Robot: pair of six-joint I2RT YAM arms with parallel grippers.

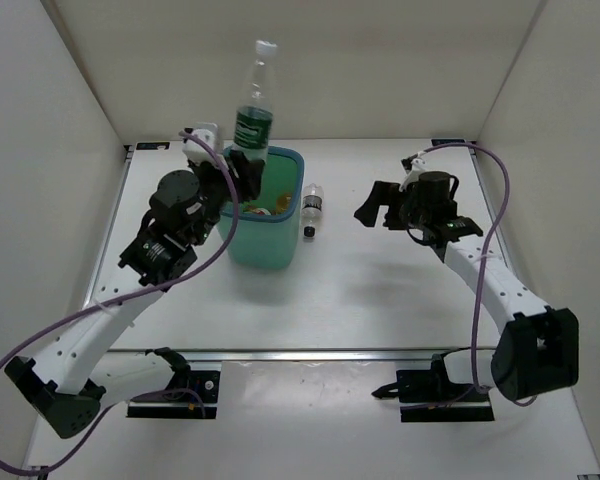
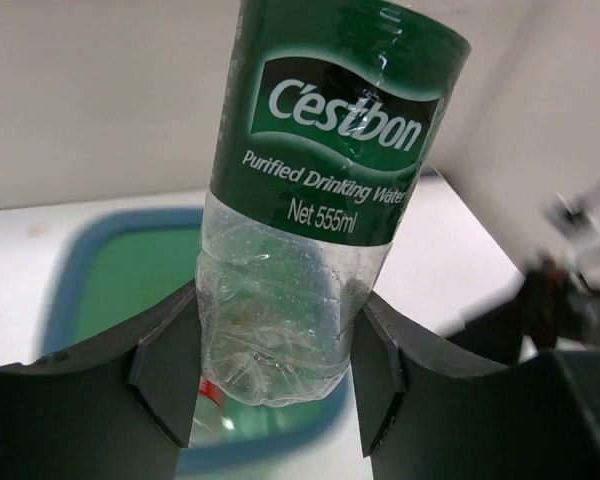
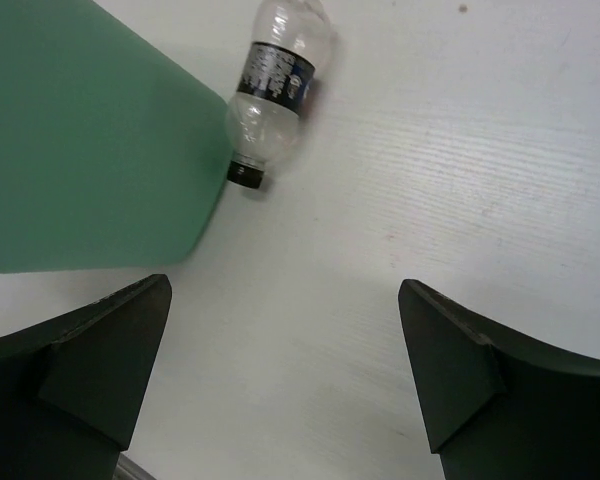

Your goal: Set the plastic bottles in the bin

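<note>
My left gripper [image 1: 242, 168] is shut on the base of a clear bottle with a green label [image 1: 253, 115], holding it upright above the teal-blue bin [image 1: 276, 250]. In the left wrist view the bottle [image 2: 320, 190] sits between my fingers [image 2: 170, 375] over the bin's green inside [image 2: 130, 285], where a red-labelled bottle [image 2: 208, 392] shows. A clear bottle with a dark label [image 1: 312, 208] lies on the table against the bin's right side; it also shows in the right wrist view [image 3: 275, 85]. My right gripper [image 1: 368, 208] is open and empty, right of that bottle.
Orange-filled bottles [image 1: 263, 208] lie inside the bin. White walls enclose the table on the left, back and right. The bin's outer wall [image 3: 80, 140] fills the left of the right wrist view.
</note>
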